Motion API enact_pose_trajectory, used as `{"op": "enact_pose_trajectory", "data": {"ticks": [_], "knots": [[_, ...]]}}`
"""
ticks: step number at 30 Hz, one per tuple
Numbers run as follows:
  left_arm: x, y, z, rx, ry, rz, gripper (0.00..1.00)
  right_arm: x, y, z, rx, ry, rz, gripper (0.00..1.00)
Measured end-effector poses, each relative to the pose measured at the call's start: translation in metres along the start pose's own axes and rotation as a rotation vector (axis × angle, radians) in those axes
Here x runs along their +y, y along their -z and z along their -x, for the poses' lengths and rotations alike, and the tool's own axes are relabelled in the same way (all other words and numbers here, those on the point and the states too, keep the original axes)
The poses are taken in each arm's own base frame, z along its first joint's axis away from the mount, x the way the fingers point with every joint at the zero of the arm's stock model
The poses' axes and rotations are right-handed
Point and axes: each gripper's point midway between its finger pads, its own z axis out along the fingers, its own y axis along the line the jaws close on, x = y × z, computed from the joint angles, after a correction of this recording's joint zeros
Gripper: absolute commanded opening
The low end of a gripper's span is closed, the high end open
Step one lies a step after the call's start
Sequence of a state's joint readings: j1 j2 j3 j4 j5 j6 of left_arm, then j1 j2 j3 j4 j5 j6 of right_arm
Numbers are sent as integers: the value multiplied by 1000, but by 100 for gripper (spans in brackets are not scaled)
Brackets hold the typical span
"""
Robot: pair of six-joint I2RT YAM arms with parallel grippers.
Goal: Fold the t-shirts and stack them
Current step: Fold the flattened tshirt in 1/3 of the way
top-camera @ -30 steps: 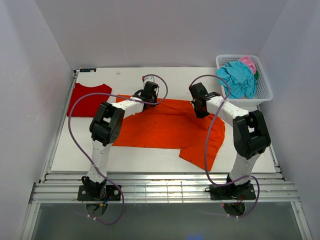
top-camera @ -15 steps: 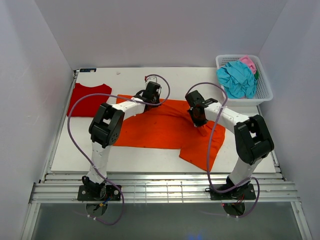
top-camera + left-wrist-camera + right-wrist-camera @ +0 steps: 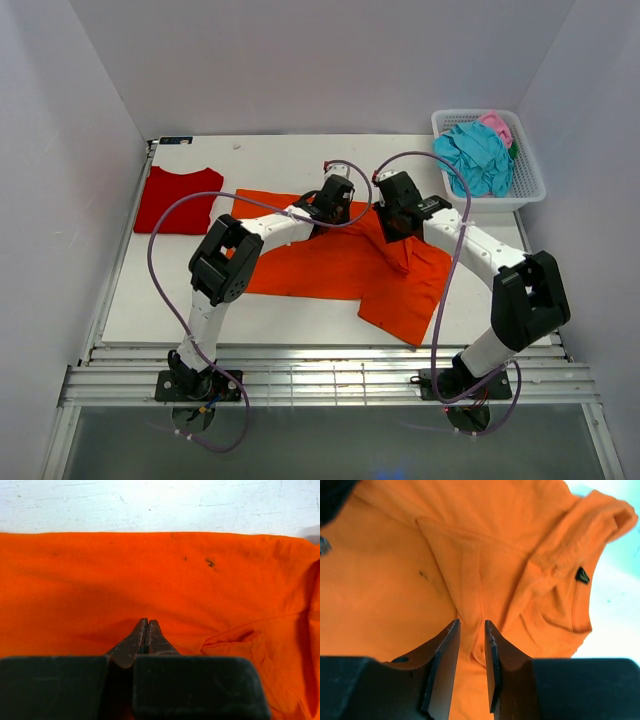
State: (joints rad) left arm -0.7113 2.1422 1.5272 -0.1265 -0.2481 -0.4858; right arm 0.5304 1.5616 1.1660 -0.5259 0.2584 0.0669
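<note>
Red t-shirt [image 3: 178, 198] lies folded, it seems, at the bench's [image 3: 260, 150] left; orange t-shirt [image 3: 320, 265] sprawls mid-bench, half-folded, left fingers [image 3: 136, 641] together on it, right fingers [image 3: 442, 657] slightly apart in the air above a ridge; teal t-shirt [image 3: 475, 155] and pink t-shirt [image 3: 497, 125] sit unfolded in basket [image 3: 527, 190].

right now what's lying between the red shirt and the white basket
In the top view, the orange shirt lies spread between the red shirt and the basket, with the left claw and right claw over it.
</note>
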Motion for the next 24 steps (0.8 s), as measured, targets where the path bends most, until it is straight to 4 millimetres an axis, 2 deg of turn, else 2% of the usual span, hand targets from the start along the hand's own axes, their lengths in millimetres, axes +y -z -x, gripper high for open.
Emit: {"op": "enact_pose_trajectory", "data": {"ticks": [2, 6, 11, 14, 18, 24], "knots": [[0, 0, 1, -3, 2, 3, 0, 3, -8, 9, -11, 0, 5, 32], [2, -1, 1, -6, 3, 12, 0, 12, -39, 26, -17, 4, 20, 32], [5, -1, 2, -11, 8, 27, 0, 23, -82, 34, 19, 16, 33, 32], [9, -2, 2, -12, 12, 37, 0, 26, -100, 35, 33, 15, 38, 32], [13, -2, -4, -2, 6, 49, 0, 25, -109, 30, 52, 15, 36, 32], [16, -2, -9, 4, -5, 62, 0, 25, -109, 28, 56, 15, 37, 28]]}}
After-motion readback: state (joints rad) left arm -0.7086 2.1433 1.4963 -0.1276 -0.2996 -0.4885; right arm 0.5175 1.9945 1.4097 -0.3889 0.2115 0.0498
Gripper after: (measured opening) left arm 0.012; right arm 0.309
